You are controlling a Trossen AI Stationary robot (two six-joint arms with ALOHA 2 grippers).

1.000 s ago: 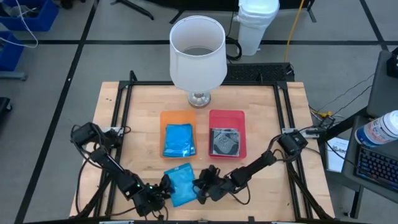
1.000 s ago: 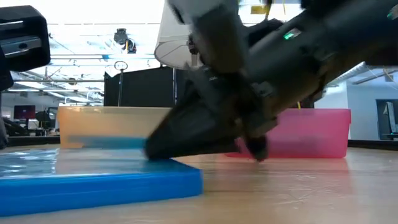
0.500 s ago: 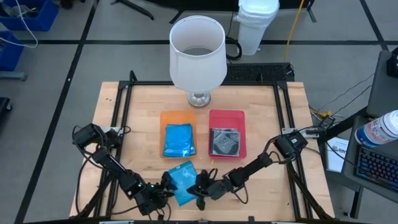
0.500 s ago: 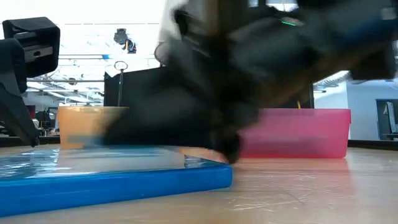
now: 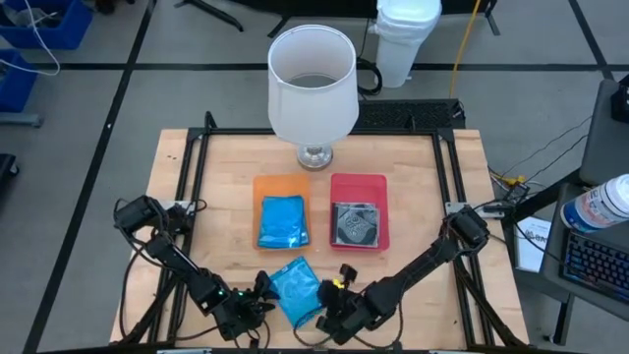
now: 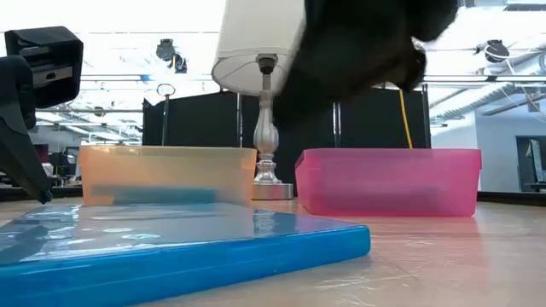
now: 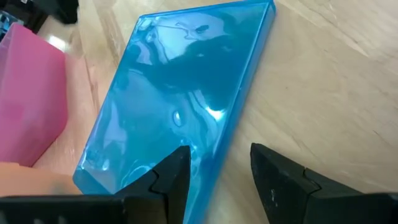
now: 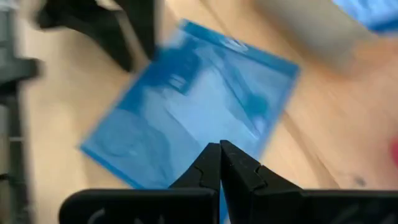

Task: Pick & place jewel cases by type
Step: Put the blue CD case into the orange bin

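A bright blue jewel case (image 5: 295,291) lies flat on the wood near the table's near edge, also seen in the low view (image 6: 171,247). My left gripper (image 5: 260,295) is open at the case's left side. In its wrist view its fingers (image 7: 217,163) stand on either side of the case's long edge (image 7: 233,124). My right gripper (image 5: 329,299) is shut and raised over the case's right edge (image 8: 219,152). A second blue case (image 5: 283,222) lies in the orange tray (image 5: 261,187). A dark clear case (image 5: 354,224) lies in the red tray (image 5: 381,187). My left gripper has one finger (image 7: 177,174) over the blue case's edge near a corner and the other (image 7: 273,177) over bare wood beside it. I cannot tell whether either finger touches the case.
A lamp with a white shade (image 5: 313,79) stands on the table's far side behind the two trays. The orange tray (image 6: 162,175) and red tray (image 6: 388,181) sit side by side at mid-table. A black frame (image 5: 197,177) runs along the table's sides.
My right gripper, shut and low on the blue case a second ago, swept across it toward the near edge and then rose clear. The case stayed flat but turned about on the table, and its near right corner slid to the right.
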